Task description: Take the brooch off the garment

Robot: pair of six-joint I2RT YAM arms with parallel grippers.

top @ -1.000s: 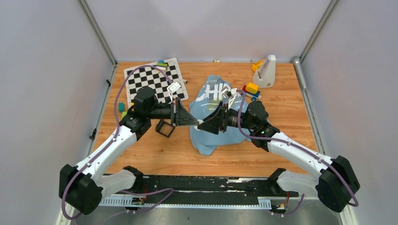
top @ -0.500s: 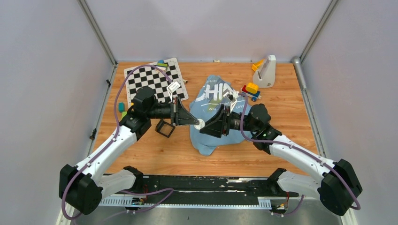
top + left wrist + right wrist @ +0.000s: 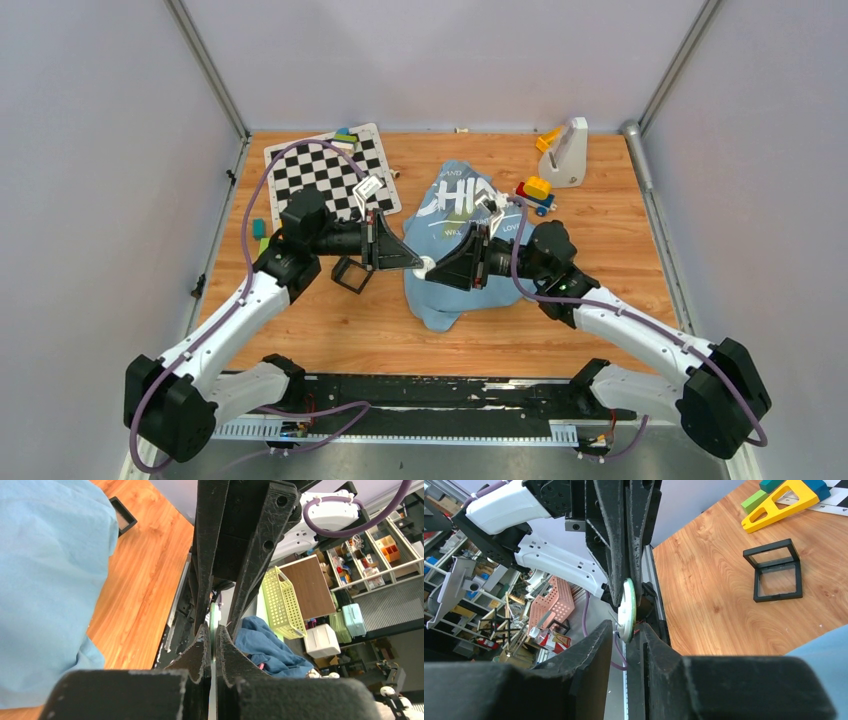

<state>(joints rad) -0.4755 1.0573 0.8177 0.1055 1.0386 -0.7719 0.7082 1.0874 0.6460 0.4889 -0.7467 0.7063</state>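
Note:
The light blue garment (image 3: 450, 300) lies crumpled mid-table, white "CHINA" letters up; it also fills the left of the left wrist view (image 3: 45, 580). The brooch (image 3: 426, 265) shows as a small round white disc with a green rim and a thin pin on its back (image 3: 627, 610); no orange-red shows. My left gripper (image 3: 415, 262) is shut on it edge-on (image 3: 214, 640), lifted off the garment's left edge. My right gripper (image 3: 437, 270) meets it tip to tip, jaws open either side of the disc (image 3: 626, 635).
A black square frame (image 3: 351, 273) lies just left of the grippers. A checkerboard (image 3: 320, 170) is at the back left, with small blocks (image 3: 260, 232) by the left wall. A toy block stack (image 3: 536, 192) and a white stand (image 3: 568, 152) are at the back right.
The right arm has hardly moved. The left arm has hardly moved either. The grippers stay tip to tip with the disc between them.

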